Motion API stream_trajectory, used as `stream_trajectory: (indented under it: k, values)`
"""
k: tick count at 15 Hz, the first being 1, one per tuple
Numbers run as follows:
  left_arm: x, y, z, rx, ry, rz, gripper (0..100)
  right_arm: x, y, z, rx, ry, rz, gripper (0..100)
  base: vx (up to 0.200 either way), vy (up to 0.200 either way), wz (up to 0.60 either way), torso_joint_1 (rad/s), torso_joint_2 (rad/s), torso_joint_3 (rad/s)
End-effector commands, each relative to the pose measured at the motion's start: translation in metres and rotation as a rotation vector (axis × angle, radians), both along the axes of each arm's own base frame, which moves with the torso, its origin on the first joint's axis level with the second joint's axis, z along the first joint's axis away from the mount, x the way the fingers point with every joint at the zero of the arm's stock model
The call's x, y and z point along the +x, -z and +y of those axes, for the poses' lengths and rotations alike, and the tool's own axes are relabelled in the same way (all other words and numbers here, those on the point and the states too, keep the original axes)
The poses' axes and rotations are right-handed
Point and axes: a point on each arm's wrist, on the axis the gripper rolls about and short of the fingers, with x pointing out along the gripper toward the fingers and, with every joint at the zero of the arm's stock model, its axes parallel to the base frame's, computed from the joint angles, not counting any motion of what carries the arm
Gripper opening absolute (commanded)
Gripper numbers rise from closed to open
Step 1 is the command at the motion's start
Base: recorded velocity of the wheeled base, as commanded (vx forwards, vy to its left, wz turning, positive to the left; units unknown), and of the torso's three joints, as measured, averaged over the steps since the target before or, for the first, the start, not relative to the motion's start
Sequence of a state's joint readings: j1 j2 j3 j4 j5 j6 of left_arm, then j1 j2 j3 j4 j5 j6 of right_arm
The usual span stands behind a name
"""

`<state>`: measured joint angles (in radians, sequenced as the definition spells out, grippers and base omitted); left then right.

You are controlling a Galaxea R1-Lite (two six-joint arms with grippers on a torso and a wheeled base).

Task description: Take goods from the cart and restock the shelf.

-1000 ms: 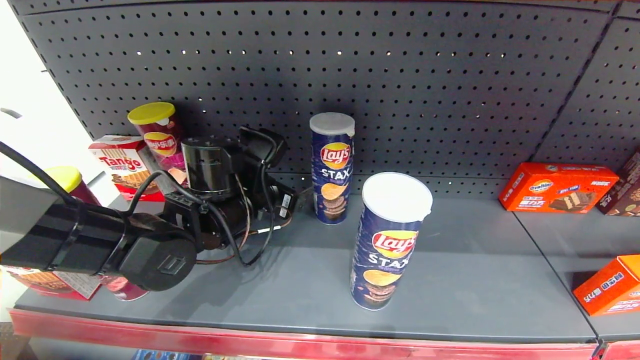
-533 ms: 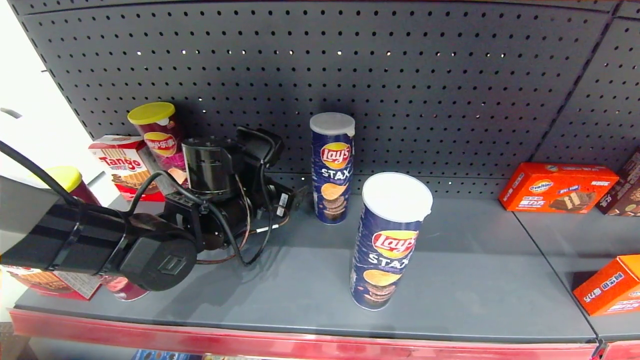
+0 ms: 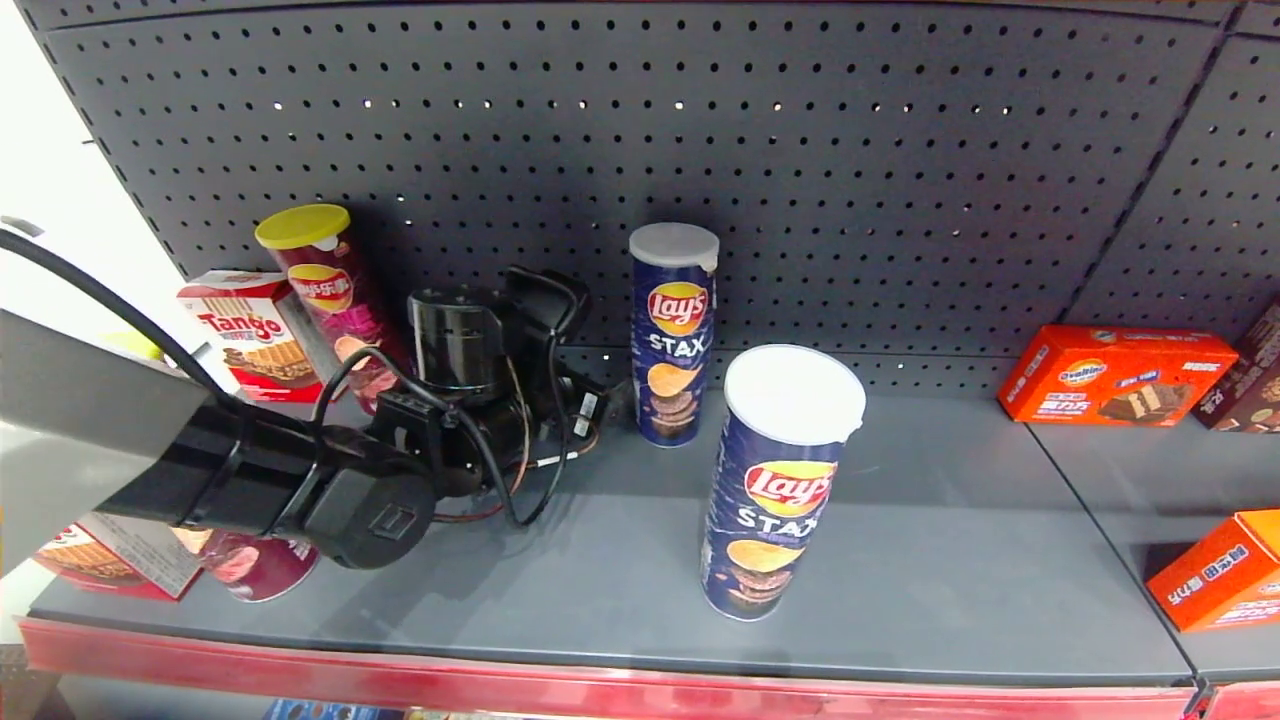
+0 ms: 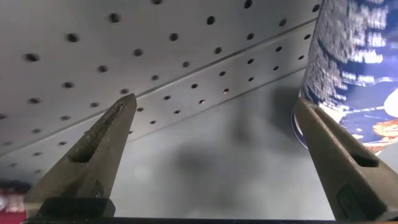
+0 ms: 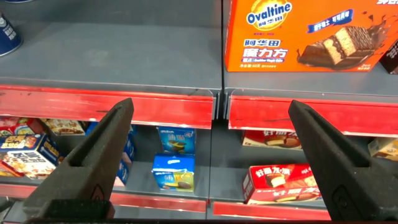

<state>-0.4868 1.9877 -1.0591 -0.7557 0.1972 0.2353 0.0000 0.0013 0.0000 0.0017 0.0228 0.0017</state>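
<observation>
Right gripper (image 5: 211, 107): spread, empty, before the shelf's red lip (image 3: 600, 690). Front can (image 3: 775, 480) stands upright at frame centre; bare shelf (image 3: 950, 560) to its right offers room. Rear can (image 3: 672, 340) stands upright by the pegboard (image 3: 800, 150); left gripper (image 4: 214, 106), spread and empty, sits just beside it. Both cans look stocked; further goods likely remain.
</observation>
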Motion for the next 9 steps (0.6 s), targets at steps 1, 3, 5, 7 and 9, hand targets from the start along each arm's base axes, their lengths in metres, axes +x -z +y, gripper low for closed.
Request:
stream_trajectory:
  k: [1,3,5,7,9]
  values:
    - [0.005,0.007,-0.01,0.004,0.016,0.009,100,0.0,0.0,0.0,0.0,0.0,0.0,100,0.0,0.0,0.0,0.0,0.0,0.0]
    - [0.006,0.009,-0.015,0.005,0.025,0.01,100,0.0,0.0,0.0,0.0,0.0,0.0,100,0.0,0.0,0.0,0.0,0.0,0.0]
    - [0.007,0.009,-0.019,0.003,0.031,0.006,100,0.0,0.0,0.0,0.0,0.0,0.0,100,0.0,0.0,0.0,0.0,0.0,0.0]
    - [0.007,0.009,-0.022,0.011,0.034,0.021,100,0.0,0.0,0.0,0.0,0.0,0.0,100,0.0,0.0,0.0,0.0,0.0,0.0]
    - [0.008,0.009,-0.025,0.012,0.035,0.022,100,0.0,0.0,0.0,0.0,0.0,0.0,100,0.0,0.0,0.0,0.0,0.0,0.0]
